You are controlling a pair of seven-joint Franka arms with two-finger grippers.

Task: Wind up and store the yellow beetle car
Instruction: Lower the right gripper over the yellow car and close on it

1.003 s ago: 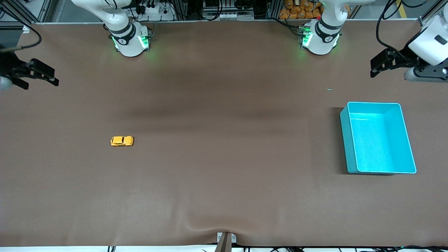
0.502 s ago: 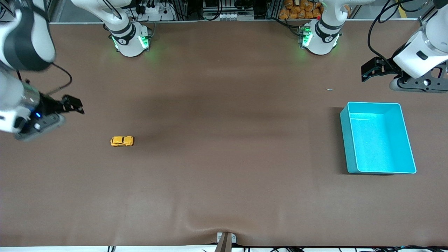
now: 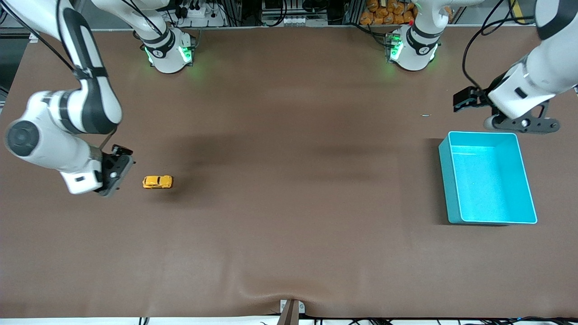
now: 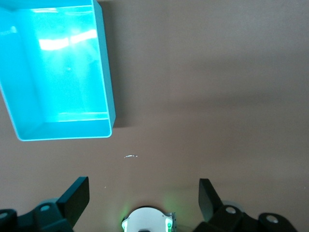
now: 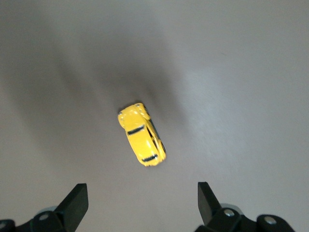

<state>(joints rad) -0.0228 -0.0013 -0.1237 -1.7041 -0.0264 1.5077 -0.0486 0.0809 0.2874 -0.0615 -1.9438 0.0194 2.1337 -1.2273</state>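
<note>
The yellow beetle car (image 3: 157, 182) sits on the table (image 3: 289, 225), at three o'clock of the right gripper (image 3: 118, 163), spread wide. The left gripper (image 3: 465, 99), also wide, hovers at eleven o'clock of the teal bin (image 3: 451, 189).

**What lies hidden or cut off**

In both wrist views my fingers (image 4: 77, 195) (image 5: 76, 202) are cropped by the frame edge, so only their tips show. In the front view my right gripper (image 3: 118, 163) is mostly covered by its own wrist housing, and my left gripper (image 3: 469, 99) shows only as a dark block. The teal bin (image 4: 104, 77) runs off the left wrist frame. A small speck (image 3: 426, 115) on the table is too small to identify.
</note>
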